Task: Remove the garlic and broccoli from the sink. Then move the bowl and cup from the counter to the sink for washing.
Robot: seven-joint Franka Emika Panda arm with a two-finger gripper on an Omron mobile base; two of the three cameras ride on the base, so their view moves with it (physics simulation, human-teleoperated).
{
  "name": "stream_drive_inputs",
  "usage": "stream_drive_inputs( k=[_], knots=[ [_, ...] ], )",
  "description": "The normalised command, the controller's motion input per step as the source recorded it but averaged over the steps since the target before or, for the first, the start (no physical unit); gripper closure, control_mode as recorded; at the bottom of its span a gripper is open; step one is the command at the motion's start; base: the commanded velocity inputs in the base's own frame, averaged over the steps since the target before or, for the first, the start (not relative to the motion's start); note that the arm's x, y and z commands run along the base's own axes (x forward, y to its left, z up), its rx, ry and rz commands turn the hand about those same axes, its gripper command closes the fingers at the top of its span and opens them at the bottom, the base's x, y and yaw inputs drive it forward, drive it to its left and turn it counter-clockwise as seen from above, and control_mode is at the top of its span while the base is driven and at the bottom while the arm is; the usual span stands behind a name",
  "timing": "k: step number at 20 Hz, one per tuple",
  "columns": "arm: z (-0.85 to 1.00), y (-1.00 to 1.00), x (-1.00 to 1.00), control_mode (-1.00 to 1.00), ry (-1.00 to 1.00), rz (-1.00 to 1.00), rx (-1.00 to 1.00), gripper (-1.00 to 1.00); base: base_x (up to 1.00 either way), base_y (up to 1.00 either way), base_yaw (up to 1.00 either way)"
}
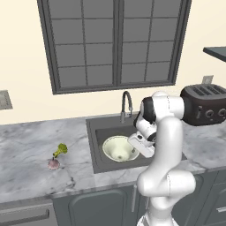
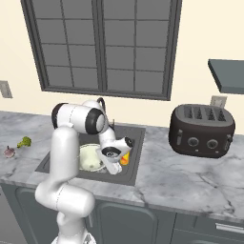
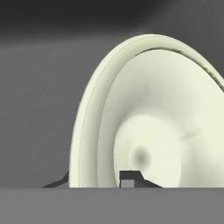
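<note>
The pale cream-green bowl (image 1: 119,148) (image 2: 88,157) lies in the dark sink (image 1: 99,132) (image 2: 137,137). My gripper (image 2: 116,169) (image 3: 92,181) reaches down into the basin just right of the bowl, whose inside spreads across the hand view (image 3: 166,122). A patch of the yellow and orange cup (image 2: 125,159) shows in the sink right beside my hand; whether the fingers touch it is hidden. The fingertips (image 3: 127,178) sit low in the hand view and their gap is unclear. The garlic (image 1: 53,164) (image 2: 9,152) and broccoli (image 1: 61,150) (image 2: 24,142) rest on the counter (image 1: 26,150) left of the sink.
A dark gooseneck tap (image 1: 126,103) stands behind the basin. A black toaster (image 1: 205,105) (image 2: 202,125) sits on the counter to the right. A window fills the wall above. My own arm blocks the sink's right part in the left base view.
</note>
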Motion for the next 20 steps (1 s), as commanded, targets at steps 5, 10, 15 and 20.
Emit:
stream_drive_inputs(
  k=[5, 10, 15, 20],
  knots=[
    [-0.06, 0.15, 0.09, -1.00, 0.00, 0.00, 0.00, 1.00, 0.00, 0.00, 0.00],
    [-0.07, 0.16, 0.10, -1.00, 0.00, 0.00, 0.00, 1.00, 0.00, 0.00, 0.00],
    [-0.07, 0.14, 0.12, -1.00, 0.00, 0.00, 0.00, 1.00, 0.00, 0.00, 0.00],
    [-0.06, 0.13, 0.09, -1.00, 0.00, 0.00, 0.00, -1.00, 0.00, 0.00, 0.00]
  ],
)
